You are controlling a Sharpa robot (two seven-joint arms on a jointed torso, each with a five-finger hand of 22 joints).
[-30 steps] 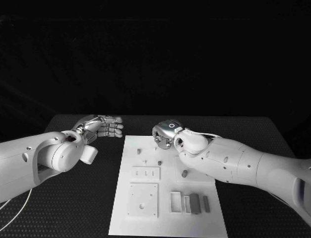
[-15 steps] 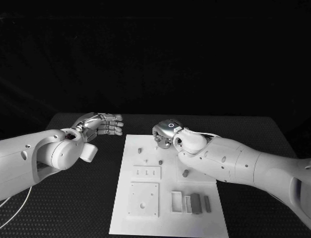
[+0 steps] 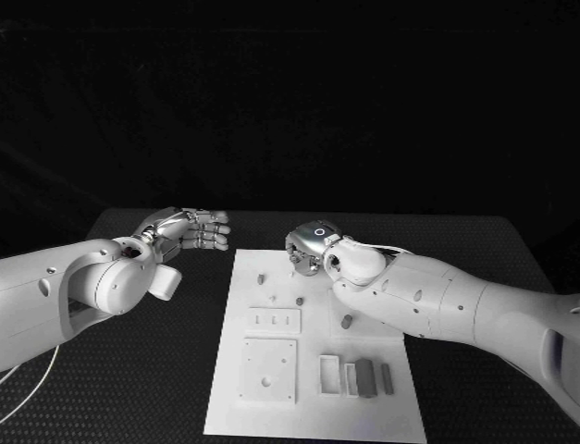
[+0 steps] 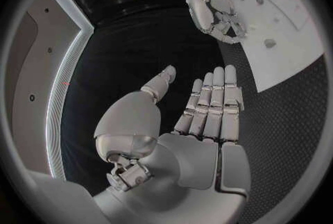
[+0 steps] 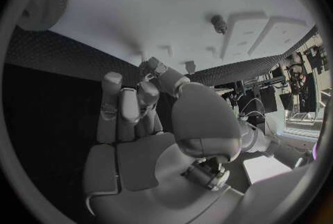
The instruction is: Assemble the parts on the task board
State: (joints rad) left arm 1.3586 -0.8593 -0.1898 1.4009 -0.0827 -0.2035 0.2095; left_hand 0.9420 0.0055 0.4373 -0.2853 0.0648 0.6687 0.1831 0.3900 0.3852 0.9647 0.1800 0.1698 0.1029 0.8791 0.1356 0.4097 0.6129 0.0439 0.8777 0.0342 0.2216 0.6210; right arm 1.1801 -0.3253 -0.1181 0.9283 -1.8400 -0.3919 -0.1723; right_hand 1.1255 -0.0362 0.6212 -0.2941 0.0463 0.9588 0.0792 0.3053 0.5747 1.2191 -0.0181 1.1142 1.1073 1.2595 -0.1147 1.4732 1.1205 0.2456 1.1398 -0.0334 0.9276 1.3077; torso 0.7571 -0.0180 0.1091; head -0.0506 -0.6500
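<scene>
Leftmost, the left hand hovers over the dark bench just beside the task board's far left corner; its fingers lie straight and pressed side by side, thumb apart, holding nothing. Centrally, the white task board lies on the bench, with small grey parts near its right edge. Further right, the right hand hangs over the board's far end, fingers curled together, apparently gripping something.
</scene>
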